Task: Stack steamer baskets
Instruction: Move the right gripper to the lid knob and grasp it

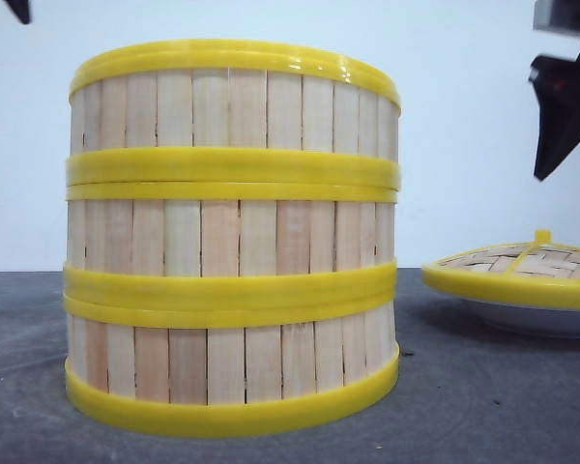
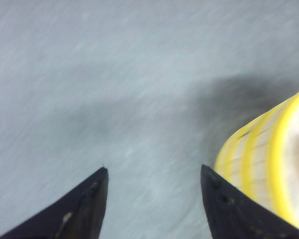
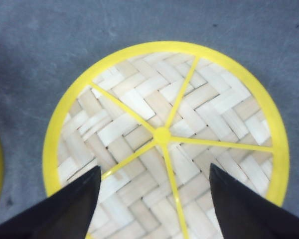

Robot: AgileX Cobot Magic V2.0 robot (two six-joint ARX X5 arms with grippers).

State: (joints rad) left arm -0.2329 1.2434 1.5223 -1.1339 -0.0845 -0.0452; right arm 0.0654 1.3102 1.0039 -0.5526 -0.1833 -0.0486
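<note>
We judge the stacking not yet done, the three steamer baskets [image 1: 232,237] in one tower on the bench [image 1: 483,396]; our right tool [image 3: 154,199] hangs open over the lid [image 3: 164,134], left tool [image 2: 154,199] open, so placing the lid remains.

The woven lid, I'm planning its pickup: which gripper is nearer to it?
Right. The right gripper hangs open directly above the woven lid; the left gripper is open over bare table beside the steamer baskets.
</note>
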